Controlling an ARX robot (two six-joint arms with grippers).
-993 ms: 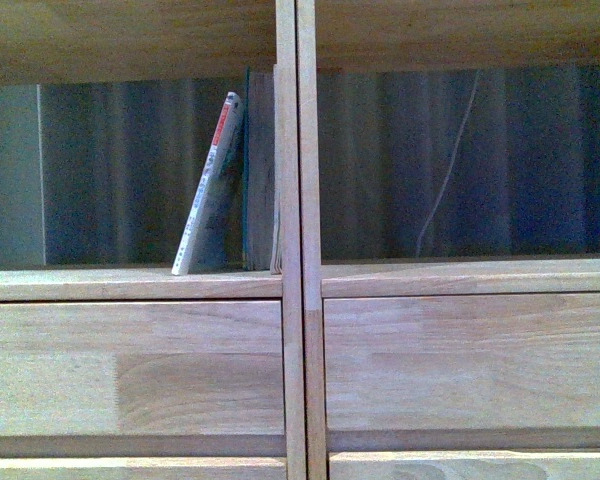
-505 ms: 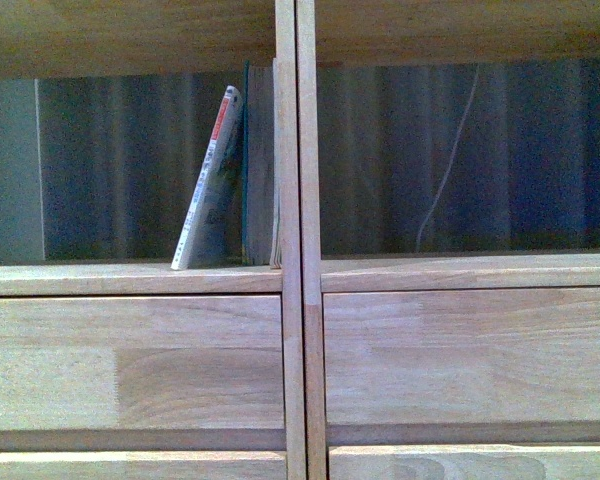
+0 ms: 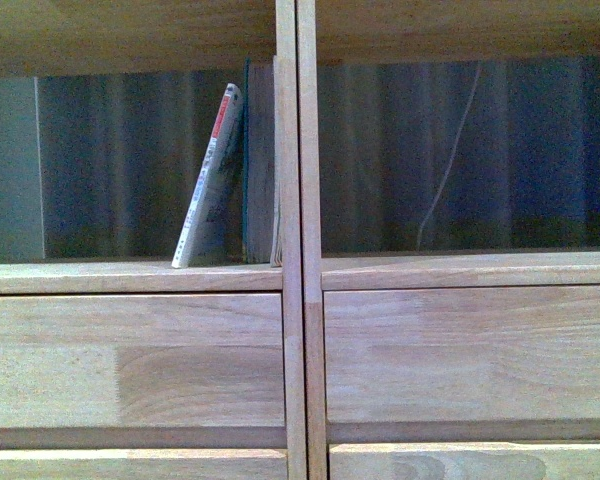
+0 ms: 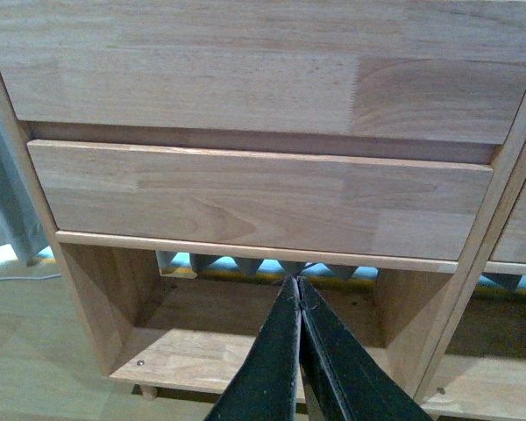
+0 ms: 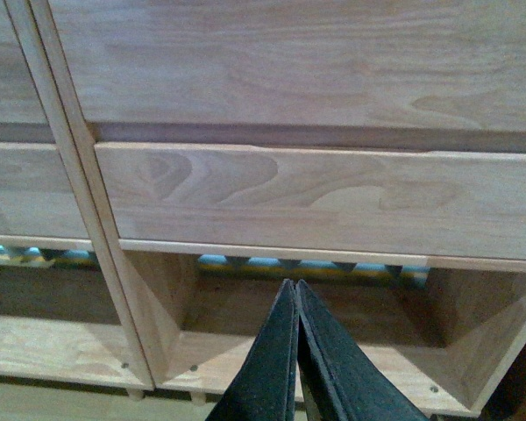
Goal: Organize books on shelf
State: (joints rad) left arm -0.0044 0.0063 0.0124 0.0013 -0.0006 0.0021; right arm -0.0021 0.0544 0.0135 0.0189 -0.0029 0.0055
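In the front view the light-wood shelf (image 3: pixel 292 300) fills the picture. In its left open compartment a thin white paperback (image 3: pixel 210 180) with a red patch leans right against a taller teal book (image 3: pixel 260 165) that stands upright by the central upright. Neither gripper shows in the front view. My left gripper (image 4: pixel 296 282) is shut and empty, held low before a bottom compartment of the shelf (image 4: pixel 245 202). My right gripper (image 5: pixel 293 285) is shut and empty, held before another bottom compartment of the shelf (image 5: pixel 316 197).
Plain drawer-like panels (image 3: pixel 130 365) lie under the open compartments. A dark curtain and a hanging cord (image 3: pixel 450 150) show through the open back. Blue and yellow matting (image 4: pixel 245 263) shows behind the bottom compartments. Wood floor (image 4: pixel 26 351) lies beside the shelf.
The shelf and both books have slid slightly up in the front view. The books stand as before.
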